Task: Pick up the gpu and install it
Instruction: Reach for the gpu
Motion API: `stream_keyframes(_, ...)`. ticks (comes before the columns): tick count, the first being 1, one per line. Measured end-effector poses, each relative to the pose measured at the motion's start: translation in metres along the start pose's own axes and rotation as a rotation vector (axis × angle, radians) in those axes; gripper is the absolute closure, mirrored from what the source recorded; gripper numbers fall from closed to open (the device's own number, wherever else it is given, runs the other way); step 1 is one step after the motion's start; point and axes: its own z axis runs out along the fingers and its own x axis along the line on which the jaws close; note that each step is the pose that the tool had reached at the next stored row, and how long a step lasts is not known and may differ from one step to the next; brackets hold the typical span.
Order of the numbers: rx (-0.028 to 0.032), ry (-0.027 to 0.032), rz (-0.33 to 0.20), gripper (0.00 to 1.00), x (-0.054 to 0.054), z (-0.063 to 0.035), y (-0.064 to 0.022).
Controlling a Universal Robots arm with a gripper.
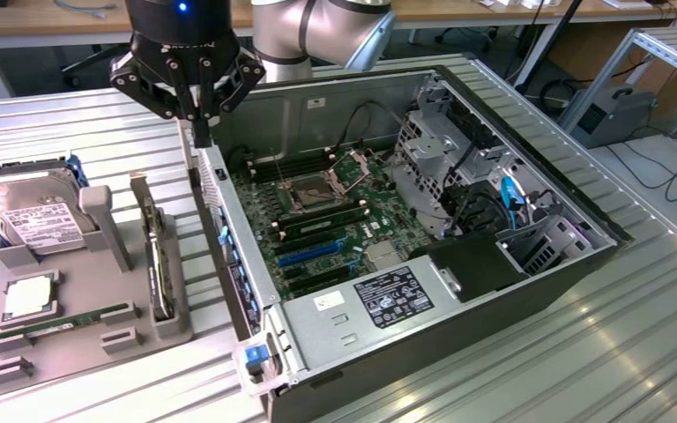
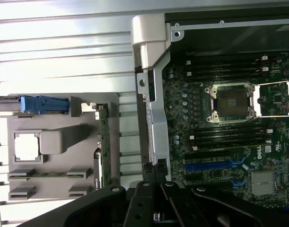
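Ribbed metal bench, foreground of the exterior view, carrying every item listed below. Open computer case lying on its side at centre. Its motherboard faces upward with the processor socket uncovered. Robot arm reaching in from the far side of the bench. Grey parts holder resting on the bench just beside the case, on the exterior view's left. Black gripper hanging over the case wall that faces the holder. Its fingers are clenched together and grasp nothing; whether the tips touch the wall cannot be told. Hard drive with a white label, propped at the holder's far end. Task item, the gpu, standing on edge in the holder slot nearest the case, with its silver bracket at the far end. It is apart from the gripper. Memory stick standing on its long edge near the holder's front. Processor chip lying flat between the hard drive and the memory stick.
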Motion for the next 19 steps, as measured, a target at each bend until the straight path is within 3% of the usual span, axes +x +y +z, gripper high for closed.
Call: stream_keyframes(19, 0.0, 0.0, 0.0, 0.89, 0.0071, -0.0002, -0.0005)
